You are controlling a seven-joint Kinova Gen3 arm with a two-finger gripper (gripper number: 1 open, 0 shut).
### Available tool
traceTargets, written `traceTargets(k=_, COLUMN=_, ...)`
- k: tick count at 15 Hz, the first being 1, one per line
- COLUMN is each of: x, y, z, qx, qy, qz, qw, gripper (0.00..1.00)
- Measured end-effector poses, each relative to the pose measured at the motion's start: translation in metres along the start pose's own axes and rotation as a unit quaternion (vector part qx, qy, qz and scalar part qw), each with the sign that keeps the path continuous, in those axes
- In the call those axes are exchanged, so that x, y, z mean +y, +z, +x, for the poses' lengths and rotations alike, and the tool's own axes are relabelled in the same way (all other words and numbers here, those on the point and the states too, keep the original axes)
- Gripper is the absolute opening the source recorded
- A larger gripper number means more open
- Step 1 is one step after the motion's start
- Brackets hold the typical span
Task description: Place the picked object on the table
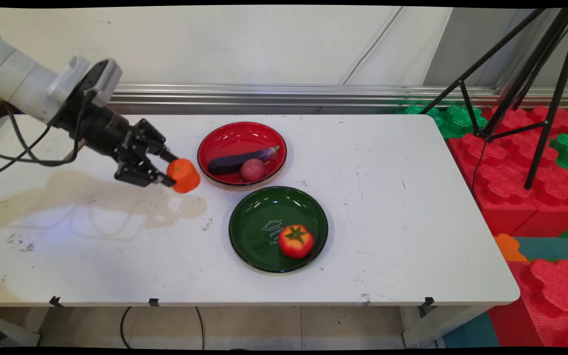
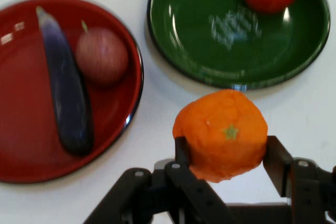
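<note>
Black gripper (image 1: 170,171) clamped on orange (image 2: 221,134); green plate (image 1: 254,228) lettering unreadable.

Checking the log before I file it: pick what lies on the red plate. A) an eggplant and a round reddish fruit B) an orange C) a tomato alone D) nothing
A: the red plate holds an eggplant and a round reddish fruit; the tomato sits on the green plate, and the tool grips the orange.
</note>
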Motion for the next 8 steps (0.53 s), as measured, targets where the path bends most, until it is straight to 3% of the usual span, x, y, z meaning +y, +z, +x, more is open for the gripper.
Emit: traceTargets(k=8, x=-0.008, y=0.028, z=-0.038, qx=-0.052, qy=-0.007, qz=0.005, qw=0.9986, gripper=0.00)
